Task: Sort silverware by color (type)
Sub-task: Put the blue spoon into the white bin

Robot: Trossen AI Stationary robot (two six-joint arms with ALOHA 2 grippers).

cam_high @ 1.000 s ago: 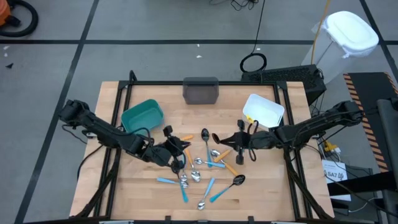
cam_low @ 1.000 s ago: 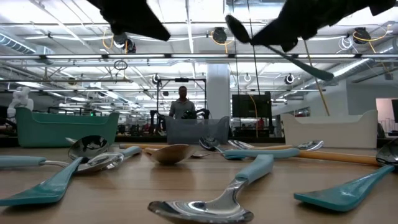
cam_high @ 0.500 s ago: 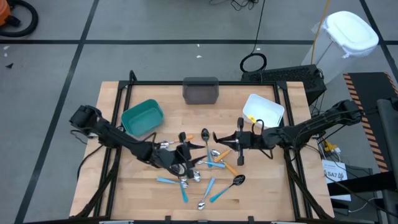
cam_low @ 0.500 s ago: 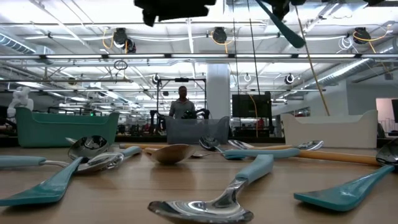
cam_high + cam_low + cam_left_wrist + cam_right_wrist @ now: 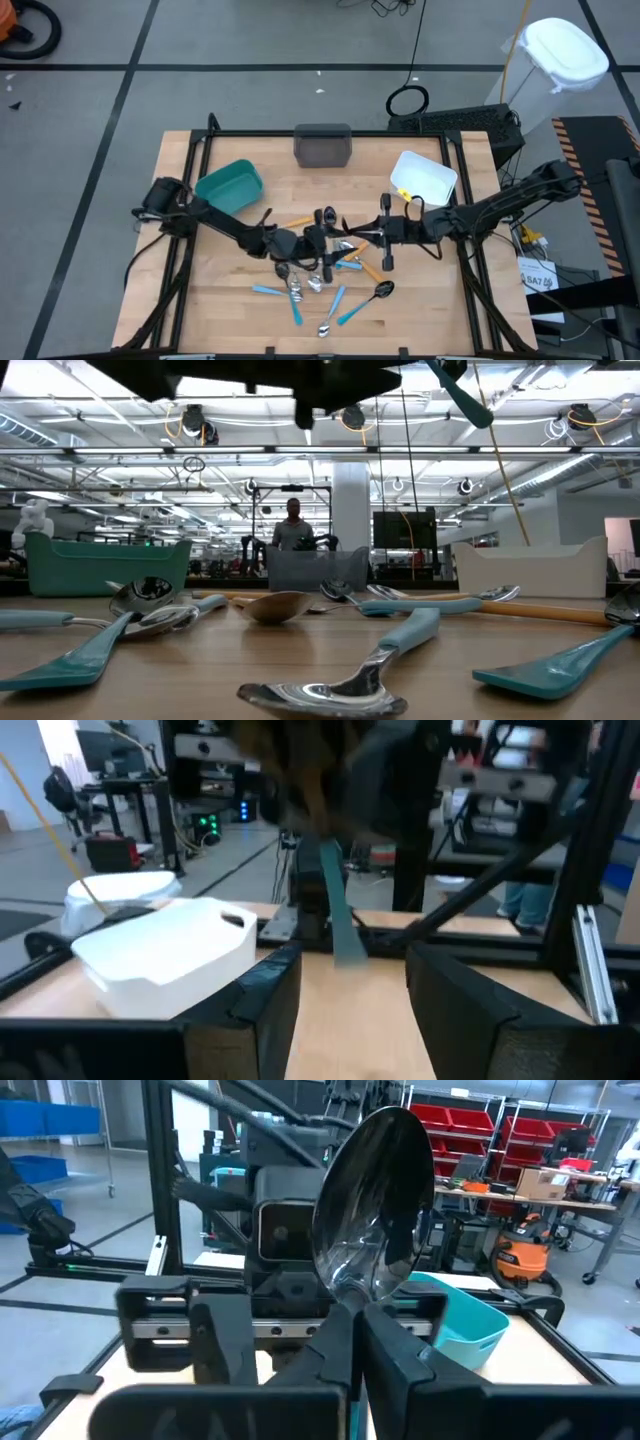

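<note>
Your right gripper [image 5: 384, 232], near the white rectangular bin [image 5: 424, 178], is clamped on a blue-handled spoon with a shiny silver bowl [image 5: 372, 1205]. Your left gripper [image 5: 322, 240] hovers over the scattered silverware pile [image 5: 320, 282] at mid-table, fingers [image 5: 262, 995] apart, holding nothing.

The wooden table [image 5: 440, 300] carries scattered silverware [image 5: 318, 285] (and three bins [image 5: 229, 187]).

bins: 3 – teal bin [image 5: 229, 187], grey bin [image 5: 323, 146], white bin [image 5: 424, 178] | arms: 2 | silverware [image 5: 322, 278]: approx a dozen-plus pcs, overlapping, exact no. unclear | blue-handled: at least 5 | orange-handled: at least 2 | persons: at least 2
</note>
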